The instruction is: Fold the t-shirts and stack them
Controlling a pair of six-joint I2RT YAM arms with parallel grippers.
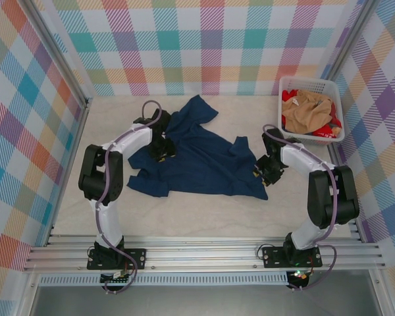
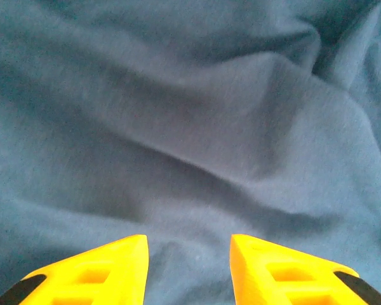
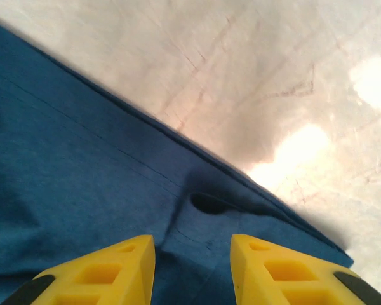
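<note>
Top external shows the navy t-shirt (image 1: 197, 161) crumpled and unfolded mid-worktop (image 1: 204, 217), tan and red t-shirts (image 1: 309, 106) in the basket (image 1: 303, 79), nothing stacked yet; left fingers (image 2: 108, 273) and right fingers (image 3: 108, 273) both apart, empty, over navy cloth.

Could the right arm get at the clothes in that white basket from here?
Probably yes. The basket sits open-topped just beyond the right end effector, nothing lies between them, and its jaws stand open and empty over the navy t-shirt.
</note>
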